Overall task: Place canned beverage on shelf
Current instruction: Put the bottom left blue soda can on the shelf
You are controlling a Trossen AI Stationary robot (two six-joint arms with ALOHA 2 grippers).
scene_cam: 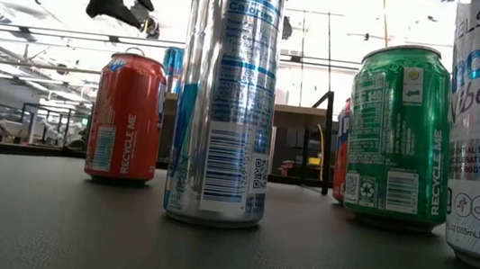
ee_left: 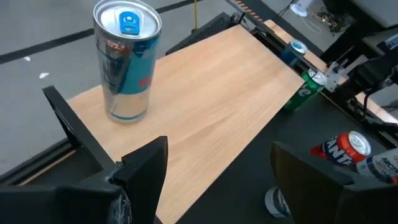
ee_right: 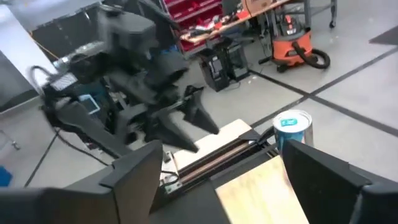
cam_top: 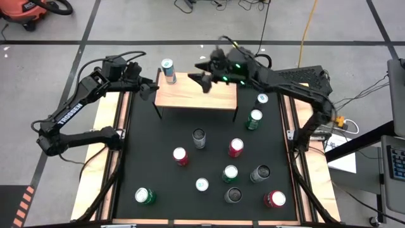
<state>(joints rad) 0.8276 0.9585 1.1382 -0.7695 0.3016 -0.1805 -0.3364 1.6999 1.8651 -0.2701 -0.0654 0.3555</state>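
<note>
Shelf (cam_top: 196, 94) carries one blue can (cam_top: 168, 68) at its far left corner; both grippers, left (cam_top: 149, 88) and right (cam_top: 201, 79), hover open and empty nearby, so a careless sweep could topple it.

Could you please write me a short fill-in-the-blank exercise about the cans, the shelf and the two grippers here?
1. The light-wood shelf carries ____ can(s).
2. That slim silver-and-blue can stands near the shelf's ____ end.
3. The left gripper holds ____.
4. The right gripper is ____.

Missing words: one; left; nothing; open
</note>
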